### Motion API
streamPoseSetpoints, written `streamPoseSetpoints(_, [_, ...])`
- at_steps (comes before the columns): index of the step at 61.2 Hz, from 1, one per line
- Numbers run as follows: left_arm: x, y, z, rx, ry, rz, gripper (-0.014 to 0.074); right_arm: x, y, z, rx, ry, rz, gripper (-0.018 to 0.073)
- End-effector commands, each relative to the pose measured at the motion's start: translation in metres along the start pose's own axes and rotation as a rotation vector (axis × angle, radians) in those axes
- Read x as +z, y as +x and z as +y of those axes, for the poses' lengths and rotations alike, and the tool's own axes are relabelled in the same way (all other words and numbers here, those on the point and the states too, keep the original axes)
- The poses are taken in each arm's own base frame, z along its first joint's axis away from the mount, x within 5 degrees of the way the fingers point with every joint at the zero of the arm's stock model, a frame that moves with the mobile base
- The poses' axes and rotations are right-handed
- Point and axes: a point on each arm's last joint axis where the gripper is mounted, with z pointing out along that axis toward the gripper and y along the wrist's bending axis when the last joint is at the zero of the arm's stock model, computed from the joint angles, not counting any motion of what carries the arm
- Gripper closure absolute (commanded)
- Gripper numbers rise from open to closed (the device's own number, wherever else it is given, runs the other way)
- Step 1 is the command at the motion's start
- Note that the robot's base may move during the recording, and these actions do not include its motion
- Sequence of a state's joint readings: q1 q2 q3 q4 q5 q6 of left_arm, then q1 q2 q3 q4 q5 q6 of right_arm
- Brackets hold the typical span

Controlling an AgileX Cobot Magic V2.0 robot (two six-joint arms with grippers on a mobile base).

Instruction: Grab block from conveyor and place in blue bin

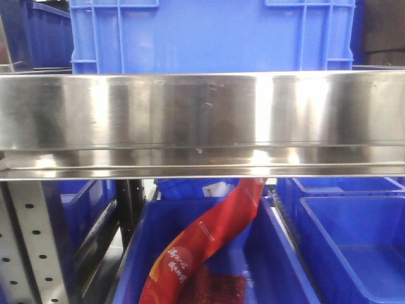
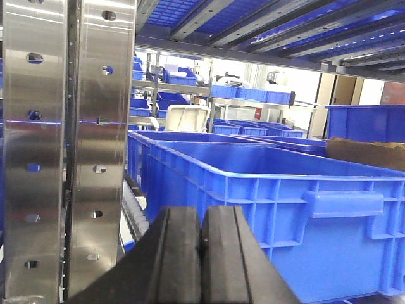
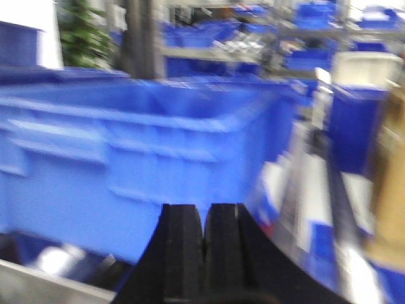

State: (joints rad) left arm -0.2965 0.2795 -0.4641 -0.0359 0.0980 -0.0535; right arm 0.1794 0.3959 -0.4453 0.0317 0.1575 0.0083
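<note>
A shiny steel rail (image 1: 202,123) fills the front view edge to edge; above it, at 12 o'clock, stands a blue crate (image 1: 212,35), and below, at 6 o'clock, a blue bin (image 1: 266,253) holds a long red packet (image 1: 209,244) leaning up toward the rail. Neither block nor conveyor shows in any view. In the left wrist view the left tool (image 2: 201,253) sits at 6 o'clock, its black pads pressed together on nothing, with a perforated steel post (image 2: 66,145) at 9 o'clock and a big blue tub (image 2: 285,209) beyond. The right wrist view is blurred: the right tool (image 3: 203,250), also pressed together and empty, sits before another blue tub (image 3: 126,164).
</note>
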Motion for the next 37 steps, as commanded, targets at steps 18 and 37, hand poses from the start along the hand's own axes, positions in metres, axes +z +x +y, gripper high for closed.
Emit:
streamPoseSetpoints(18, [-0.001, -0.002, 0.0, -0.004, -0.002, -0.023, 0.0707, -0.027, 0.085, -0.017, -0.003, 0.215, -0.082, 0.0719])
streamPoseSetpoints(37, [-0.001, -0.002, 0.0, -0.004, -0.002, -0.026, 0.0707, -0.034, 0.106, -0.018, -0.009, 0.236, -0.147, 0.0719])
